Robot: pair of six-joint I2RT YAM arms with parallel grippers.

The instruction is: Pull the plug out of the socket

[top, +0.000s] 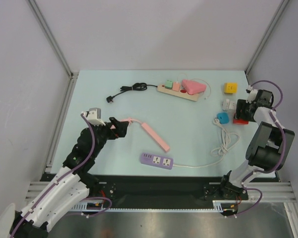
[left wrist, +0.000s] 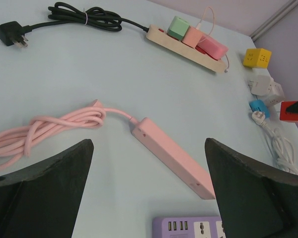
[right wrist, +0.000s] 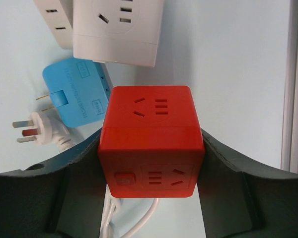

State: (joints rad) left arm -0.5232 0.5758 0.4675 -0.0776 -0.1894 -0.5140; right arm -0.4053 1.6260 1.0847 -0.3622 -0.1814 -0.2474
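- Top external view showed a pale blue tabletop [top: 188,129] carrying several power strips and cube sockets.
- Left tool [top: 120,126] hung over the left part of the tabletop, fingers spread wide with nothing between them. A coiled pink cable [left wrist: 44,126] lay just under it.
- Right tool [top: 241,116] sat near the right edge, clenched on a red cube socket [right wrist: 150,134] with one finger against each side.
- Beige strip [top: 178,92] lay at the far side with a green plug [top: 168,83], a salmon plug [top: 176,85] and a pink plug [top: 192,87] seated in it. A black cable [top: 131,89] ran from its left end.
- Pink strip [top: 155,137] lay diagonally mid-table, and a purple strip [top: 157,160] lay nearer the arms.
- Yellow cube [top: 231,88], white cube [top: 229,104] and blue adapter [top: 222,118] sat near the right tool.
- White three-pin plug [right wrist: 37,130] lay on the tabletop touching the blue adapter and left of the red cube socket, its pins bare and in no socket.
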